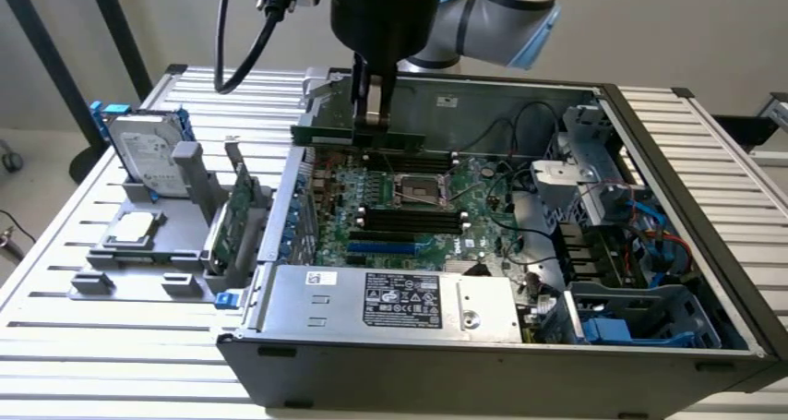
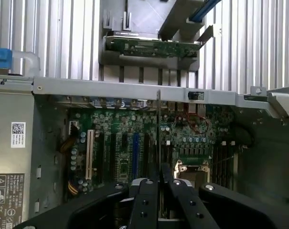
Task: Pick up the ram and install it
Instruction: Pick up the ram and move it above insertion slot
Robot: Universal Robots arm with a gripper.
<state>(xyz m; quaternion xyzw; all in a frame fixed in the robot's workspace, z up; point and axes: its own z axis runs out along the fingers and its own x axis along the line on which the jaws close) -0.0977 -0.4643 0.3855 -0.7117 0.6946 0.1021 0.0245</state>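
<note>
Gripper (image 1: 371, 123) is clamped on the ram (image 1: 323, 135): jaws nearly closed, pinching the flat faces near mid-length.
- Ram sits in the air above the open computer case (image 1: 493, 369), over the far edge of the motherboard (image 1: 486, 182), clear of it.
- Ram is a thin green PCB stick standing on edge. Its long axis is near level, running from the exterior view's left to its right, with the right end slightly lower. That's roughly parallel to the black memory slots (image 1: 407, 222) below.
- In the wrist view the ram (image 2: 158, 143) is edge-on, a thin dark line coming out from between the black fingers (image 2: 146, 202). It runs in line with the white slot (image 2: 90, 155) and blue slot (image 2: 134, 152).
- Case is dark sheet metal, lid off, on a ribbed aluminium table (image 1: 74, 328).
- Power supply (image 1: 394, 300) is a silver box with a label, at the case's near edge.
- CPU socket (image 1: 419, 189) is a square metal frame, mid-board.
- Grey plastic fixture (image 1: 136, 277) by the table's left edge holds a hard drive (image 1: 148, 152), a square silver processor (image 1: 136, 226) and an upright green expansion card (image 1: 240, 212).
</note>
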